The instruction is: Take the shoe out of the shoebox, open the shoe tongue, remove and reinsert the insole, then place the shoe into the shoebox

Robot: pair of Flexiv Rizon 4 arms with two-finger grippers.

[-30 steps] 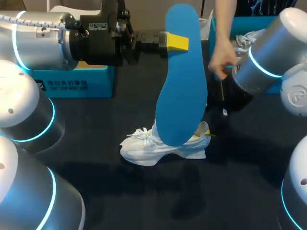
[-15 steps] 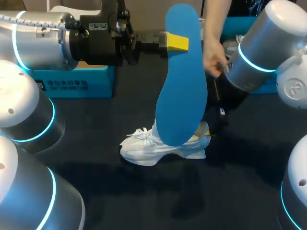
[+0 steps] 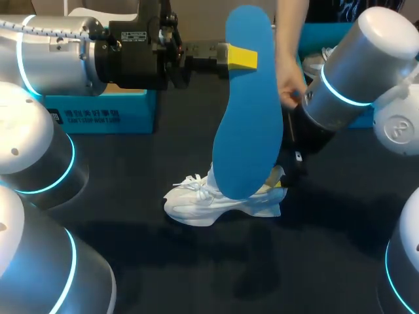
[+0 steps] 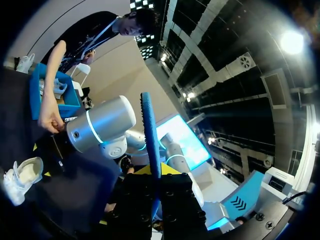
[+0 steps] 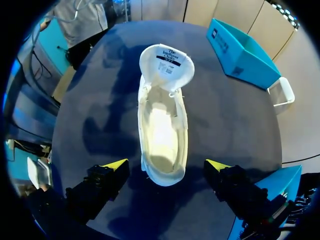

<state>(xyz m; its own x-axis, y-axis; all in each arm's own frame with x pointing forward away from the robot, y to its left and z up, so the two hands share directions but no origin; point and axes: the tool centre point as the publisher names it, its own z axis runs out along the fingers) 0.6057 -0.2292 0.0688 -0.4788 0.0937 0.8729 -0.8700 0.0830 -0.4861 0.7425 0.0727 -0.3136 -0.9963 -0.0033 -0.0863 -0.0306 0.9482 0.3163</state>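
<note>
Right arm shifted left, person's hand on its wrist going with it; insole and shoe unmoved.

Our right arm has swung further left than in the earlier frames, and the hand gripping near its wrist moved along. Our right gripper hangs over the white shoe's heel, fingers spread wide on either side and touching nothing. The shoe sits on its sole near the middle of the black table, tongue folded out, same spot as before. Our left gripper stays clenched on the blue insole, holding it upright in the air well above the table. Blue shoebox sits at far left.
</note>
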